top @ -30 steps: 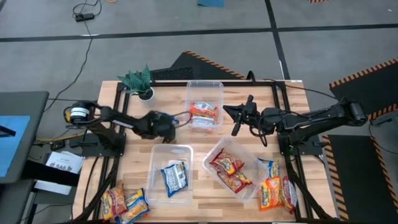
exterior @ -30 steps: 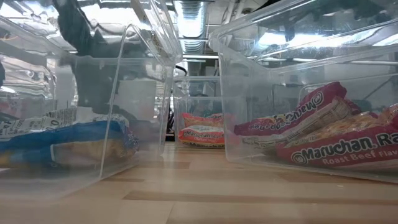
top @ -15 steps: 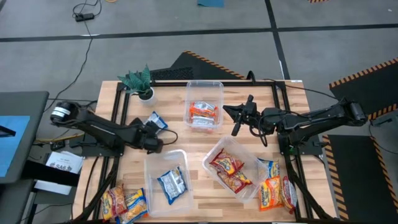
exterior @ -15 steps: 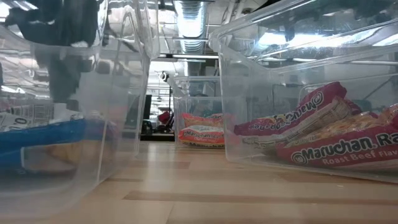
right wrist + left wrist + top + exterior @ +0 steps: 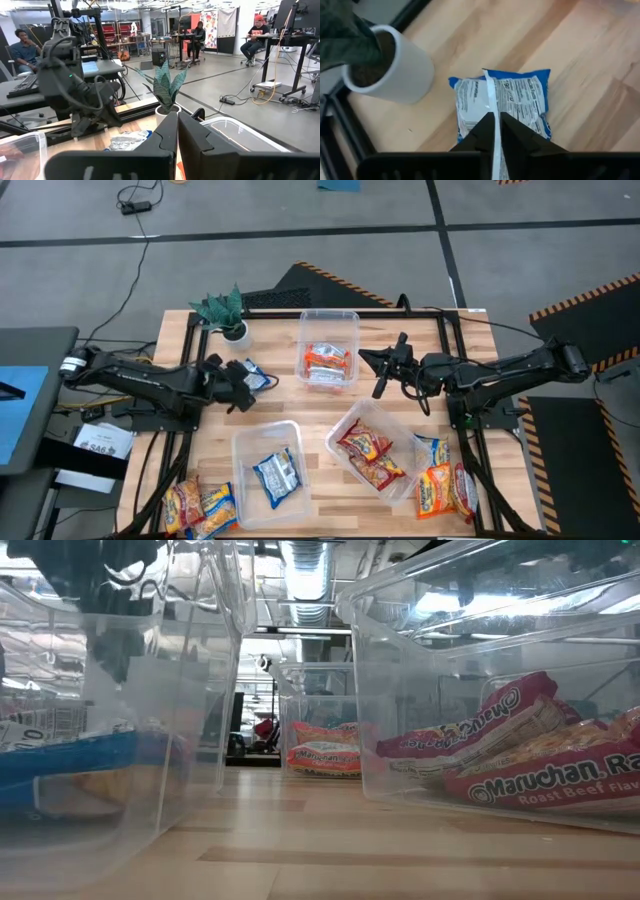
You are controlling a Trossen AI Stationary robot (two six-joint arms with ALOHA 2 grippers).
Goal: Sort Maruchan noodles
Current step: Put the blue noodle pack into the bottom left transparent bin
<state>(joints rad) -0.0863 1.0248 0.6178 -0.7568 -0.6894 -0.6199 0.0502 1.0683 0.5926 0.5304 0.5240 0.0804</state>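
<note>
Blue packet (image 5: 502, 107): lying flat on the table (image 5: 290, 395), near the plant pot (image 5: 395, 70), its centre seam running up between the fingers.
Left gripper (image 5: 494, 131): sitting over the packet, fingers narrowly parted around that seam.
Right gripper (image 5: 385, 365): hanging beside the far bin (image 5: 352, 330), fingers nearly together, carrying nothing.
</note>
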